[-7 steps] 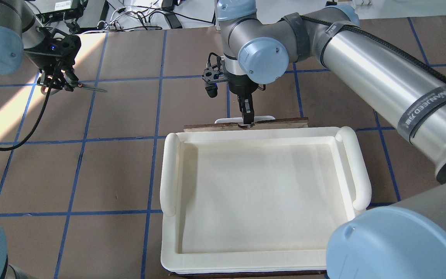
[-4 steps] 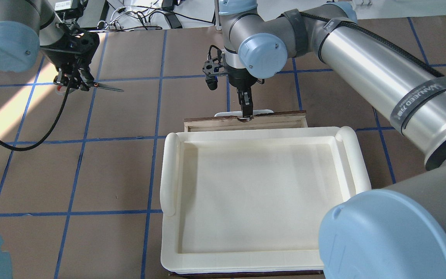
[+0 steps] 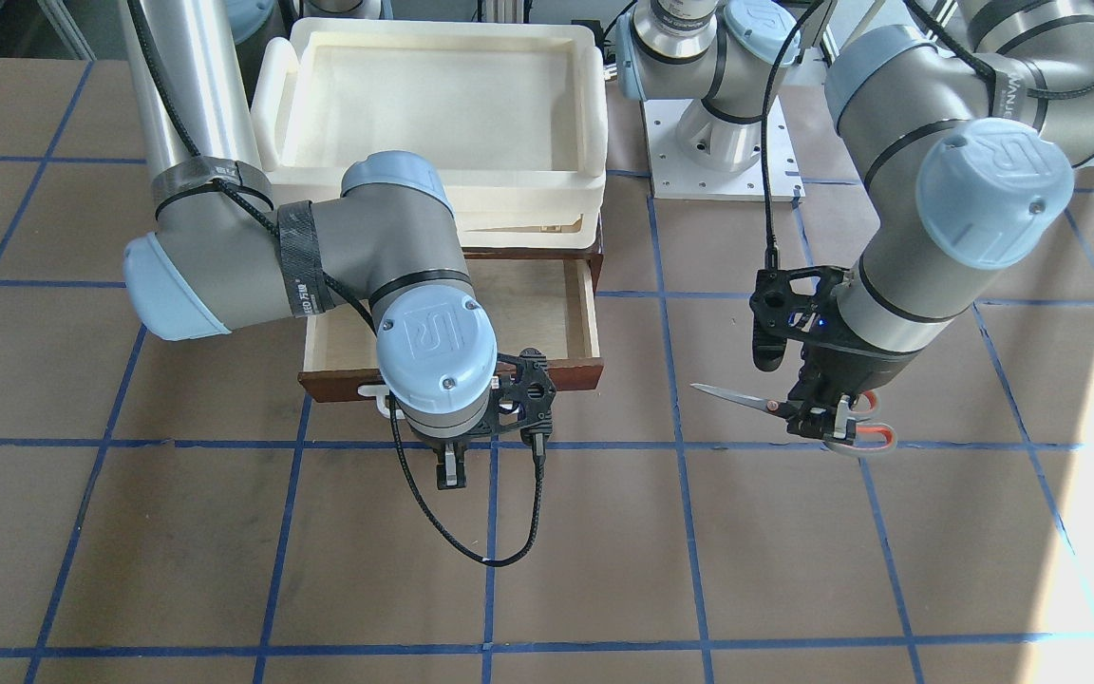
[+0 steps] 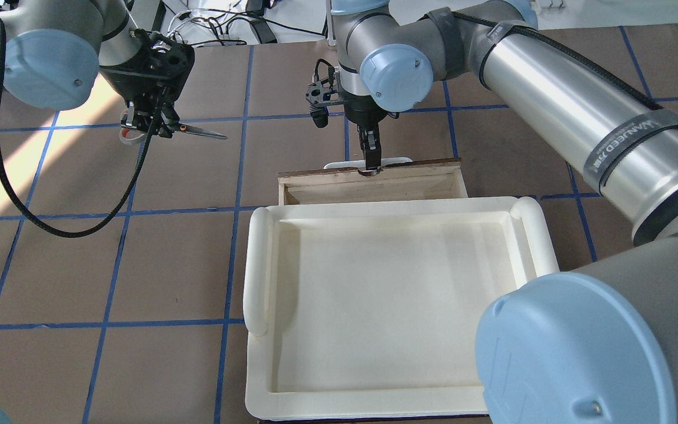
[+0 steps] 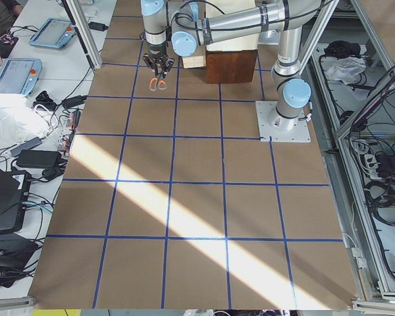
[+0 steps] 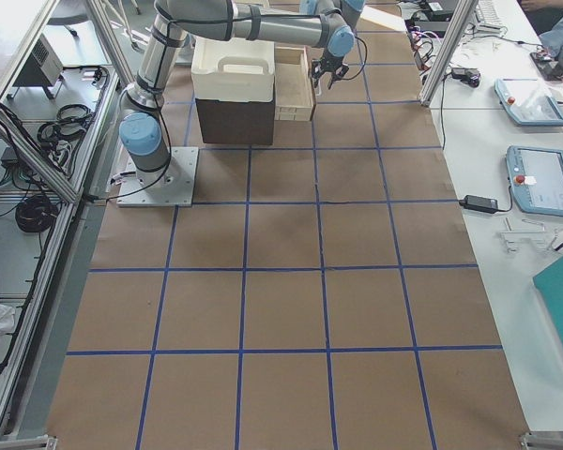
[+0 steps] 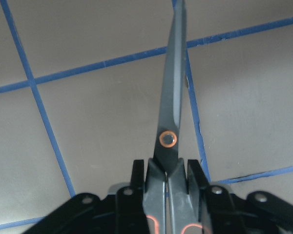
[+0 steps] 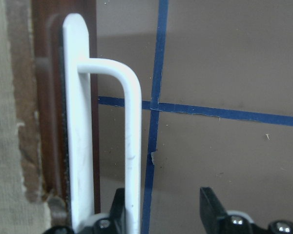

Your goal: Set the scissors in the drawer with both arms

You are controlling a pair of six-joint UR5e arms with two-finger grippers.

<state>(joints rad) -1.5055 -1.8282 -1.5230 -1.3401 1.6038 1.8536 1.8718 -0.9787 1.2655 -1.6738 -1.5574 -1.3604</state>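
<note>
My left end effector (image 3: 827,425) is clamped on the scissors (image 3: 735,399) by their loops, blades level above the counter (image 3: 224,551), apart from the open drawer (image 3: 591,318). My right end effector (image 8: 163,204), partly open, hooks the white handle (image 8: 133,146). Steady the drawer and lower the scissors inside before releasing.

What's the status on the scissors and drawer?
Left gripper shut on scissors, off to one side of the drawer. Right gripper open around the handle, drawer open. Right arm overhangs part of the drawer.

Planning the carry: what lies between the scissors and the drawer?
Only bare table with blue tape lines separates scissors from drawer, seen in the front-facing view.
</note>
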